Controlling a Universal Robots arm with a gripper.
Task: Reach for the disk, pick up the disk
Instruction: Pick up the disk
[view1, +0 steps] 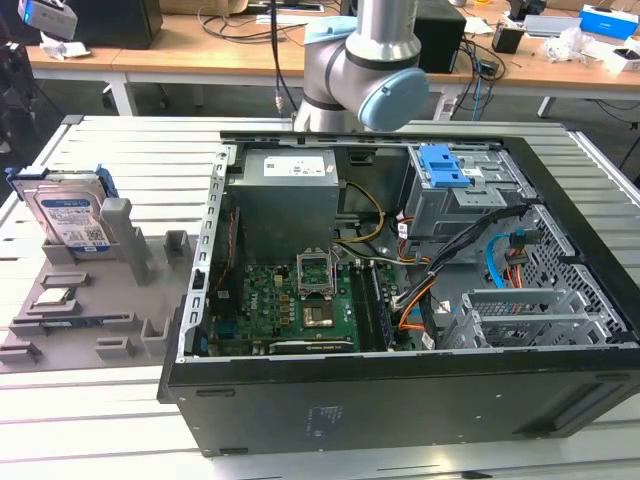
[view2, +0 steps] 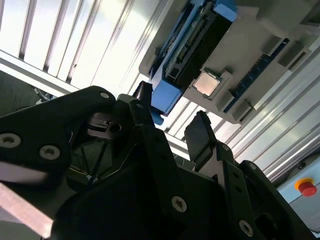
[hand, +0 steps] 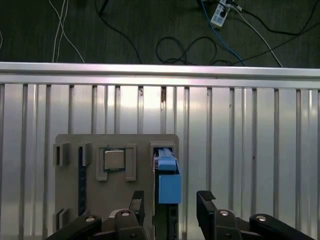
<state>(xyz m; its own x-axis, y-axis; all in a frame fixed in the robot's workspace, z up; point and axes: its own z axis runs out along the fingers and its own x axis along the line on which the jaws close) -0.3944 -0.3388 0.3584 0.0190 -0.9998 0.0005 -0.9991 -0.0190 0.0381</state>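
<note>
The disk (view1: 68, 213) stands on edge in the grey holder (view1: 150, 300) at the exterior view's far left, our pincer (hand: 171, 196) spread wide and clear of it, where a skewed approach could make it strike the blue bracket (hand: 169, 184).

Slatted metal table (view1: 130, 150) bears grey holder tray (view1: 120, 300), open computer case (view1: 400, 400).

Bright overhead light glares white off the slatted table (view2: 100, 45) (hand: 260, 130) in both wrist views.
</note>
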